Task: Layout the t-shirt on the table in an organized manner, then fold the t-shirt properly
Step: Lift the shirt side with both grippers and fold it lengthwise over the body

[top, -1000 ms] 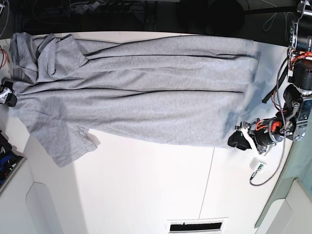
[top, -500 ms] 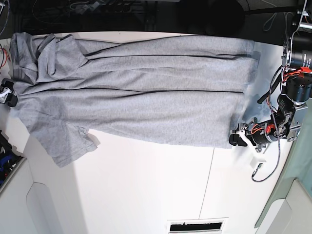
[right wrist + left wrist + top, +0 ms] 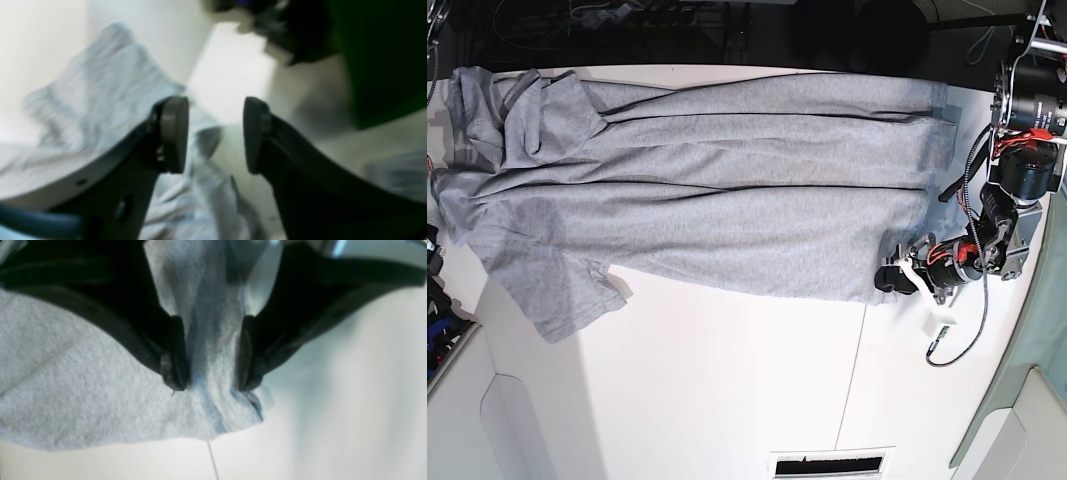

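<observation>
Stretching across the far half of the table (image 3: pixel 727 380), the t-shirt (image 3: pixel 707 190) lies long and flat in lengthwise folds, one sleeve flopped toward the near edge, the collar end bunched at the base view's left. A thin dark seam (image 3: pixel 852 370) runs over the bare white top, reaching the hem just beside the left claw.

Over to the left arm now, at that view's right side: folded low, forearm nearly level with the tabletop, wrist pointing in at the hem corner. The left gripper (image 3: pixel 208 353) has grey cloth lying between its two parted black pads (image 3: pixel 175 353), not yet pinched. That's not yet a grasp on the shirt's corner, the hem edge spilling out just below the fingertips.

The right gripper (image 3: pixel 215 133) sits at the collar end, barely in the base view. Its wrist picture is blurry, but the pads stand apart, table showing through the gap, rumpled cloth beneath and beside them. Released, holding nothing.
</observation>
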Controlling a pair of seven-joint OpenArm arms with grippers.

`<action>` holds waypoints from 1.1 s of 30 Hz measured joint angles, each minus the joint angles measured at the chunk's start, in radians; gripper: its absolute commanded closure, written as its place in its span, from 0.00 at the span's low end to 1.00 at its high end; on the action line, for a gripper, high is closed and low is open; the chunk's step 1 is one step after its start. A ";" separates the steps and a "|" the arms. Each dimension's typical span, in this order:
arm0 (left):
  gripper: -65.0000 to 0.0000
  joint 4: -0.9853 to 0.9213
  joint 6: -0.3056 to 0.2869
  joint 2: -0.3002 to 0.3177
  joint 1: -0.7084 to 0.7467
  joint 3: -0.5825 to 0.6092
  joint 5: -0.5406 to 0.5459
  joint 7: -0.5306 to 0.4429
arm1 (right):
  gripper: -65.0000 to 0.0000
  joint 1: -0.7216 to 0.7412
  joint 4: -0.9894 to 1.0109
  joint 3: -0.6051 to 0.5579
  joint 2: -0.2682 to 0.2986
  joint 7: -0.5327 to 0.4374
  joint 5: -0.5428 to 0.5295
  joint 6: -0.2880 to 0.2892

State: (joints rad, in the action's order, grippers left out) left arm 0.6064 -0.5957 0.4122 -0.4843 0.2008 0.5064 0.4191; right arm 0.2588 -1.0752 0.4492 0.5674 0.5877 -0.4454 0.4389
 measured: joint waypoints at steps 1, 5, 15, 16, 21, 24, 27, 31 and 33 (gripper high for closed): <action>0.56 0.000 0.000 0.000 0.002 0.000 0.000 -0.001 | 0.59 0.014 0.002 0.000 0.000 -0.011 0.038 -0.019; 0.56 0.001 -0.011 0.000 0.011 0.000 0.002 0.000 | 0.59 0.087 0.082 -0.005 -0.005 -0.073 0.121 -0.039; 0.56 0.004 -0.014 0.001 0.019 -0.003 0.008 0.018 | 0.59 0.269 0.594 -0.145 -0.014 -0.352 0.225 0.068; 0.56 0.004 -0.014 0.000 0.019 -0.003 0.010 0.018 | 0.59 0.270 0.611 -0.170 -0.016 -0.358 0.229 0.071; 0.56 0.004 -0.014 0.000 0.019 -0.004 0.010 0.018 | 0.59 0.265 0.625 -0.253 -0.043 -0.359 0.232 0.070; 0.56 0.004 -0.014 0.000 0.019 -0.004 0.010 0.018 | 0.59 0.268 0.624 -0.277 -0.072 -0.372 0.229 0.070; 0.56 0.004 -0.015 0.000 0.019 -0.004 0.010 0.018 | 0.59 0.271 0.623 -0.280 -0.098 -0.380 0.238 0.086; 0.56 0.004 -0.014 0.000 0.019 -0.004 0.010 0.018 | 0.59 0.271 0.621 -0.280 -0.122 -0.393 0.256 0.089; 0.56 0.004 -0.015 0.000 0.019 -0.004 0.010 0.018 | 0.59 0.273 0.621 -0.280 -0.128 -0.397 0.260 0.089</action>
State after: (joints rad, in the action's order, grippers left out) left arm 0.6106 -0.6106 0.4126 -0.4656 0.1970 0.5163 0.4370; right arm 0.5320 -0.4545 0.1688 0.4397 0.1909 -0.1856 0.5278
